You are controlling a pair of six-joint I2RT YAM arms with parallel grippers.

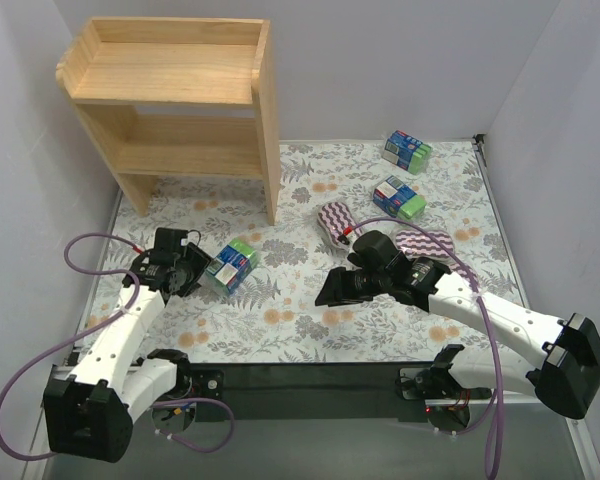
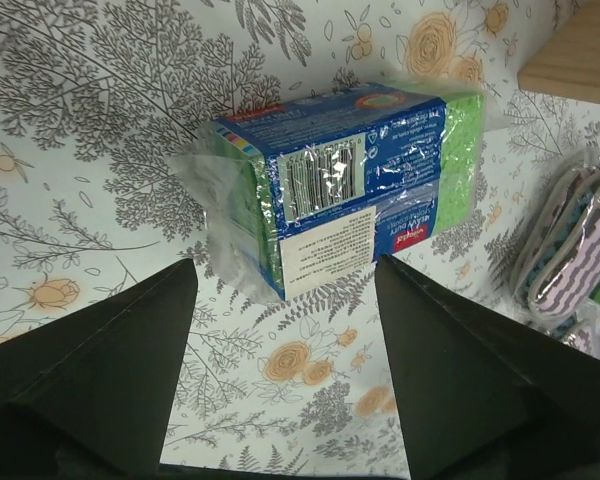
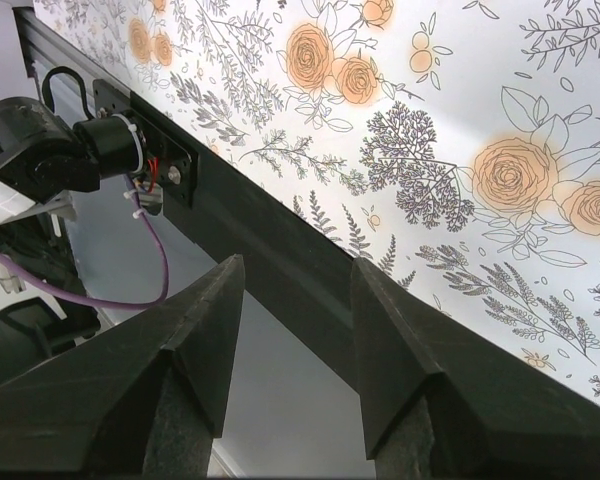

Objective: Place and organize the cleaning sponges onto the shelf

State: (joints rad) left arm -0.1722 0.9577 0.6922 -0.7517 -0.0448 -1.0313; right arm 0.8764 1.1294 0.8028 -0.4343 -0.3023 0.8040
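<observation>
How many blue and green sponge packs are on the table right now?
3 blue-and-green packs. One lies just ahead of the left gripper, one mid-mat right of the shelf, one near the far right corner. The right arm could hide another.

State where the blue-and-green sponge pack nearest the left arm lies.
Top view, left of centre: the pack lies on the floral mat just beyond the left fingers, short of the shelf.

right gripper parted | below: floral mat; black rail (purple cable near)
</observation>
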